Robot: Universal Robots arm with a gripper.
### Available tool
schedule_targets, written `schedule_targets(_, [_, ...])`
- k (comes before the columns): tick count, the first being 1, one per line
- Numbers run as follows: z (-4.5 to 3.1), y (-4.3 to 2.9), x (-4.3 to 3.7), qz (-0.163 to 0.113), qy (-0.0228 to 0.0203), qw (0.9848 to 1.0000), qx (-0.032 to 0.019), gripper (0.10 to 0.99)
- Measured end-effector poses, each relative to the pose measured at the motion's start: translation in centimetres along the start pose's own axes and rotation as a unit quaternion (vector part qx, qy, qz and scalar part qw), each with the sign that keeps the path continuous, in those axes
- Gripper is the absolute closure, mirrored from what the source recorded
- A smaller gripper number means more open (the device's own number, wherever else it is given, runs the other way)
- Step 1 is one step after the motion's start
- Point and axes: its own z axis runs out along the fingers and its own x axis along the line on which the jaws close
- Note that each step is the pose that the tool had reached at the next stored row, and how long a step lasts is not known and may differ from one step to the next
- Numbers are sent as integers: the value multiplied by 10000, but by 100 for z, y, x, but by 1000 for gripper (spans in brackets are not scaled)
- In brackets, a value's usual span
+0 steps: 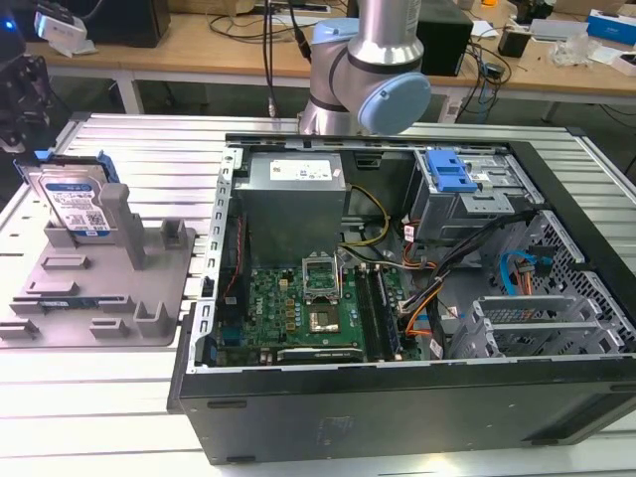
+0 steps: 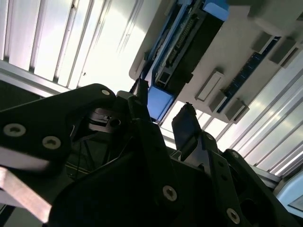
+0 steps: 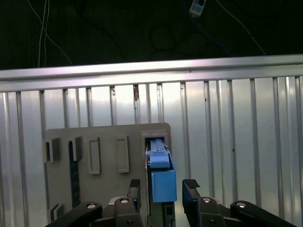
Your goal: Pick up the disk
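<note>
We log the disk (image 1: 74, 202) on edge in the grey fixture tray (image 1: 109, 290), exterior view's left | gripper (image 3: 163, 188) spread open, gripping nothing | we see its fingers (image 3: 191, 187) flank the disk's blue end, gaps both sides.

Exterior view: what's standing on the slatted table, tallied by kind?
disk: 1
grey tray: 1
computer case: 1
Total: 3
</note>
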Motion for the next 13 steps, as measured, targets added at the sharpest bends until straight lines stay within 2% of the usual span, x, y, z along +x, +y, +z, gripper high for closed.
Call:
schedule_targets(4, [28, 22, -24, -6, -1, 10000, 15, 604])
schedule_targets(13, [96, 32, -15, -8, -2, 10000, 27, 604])
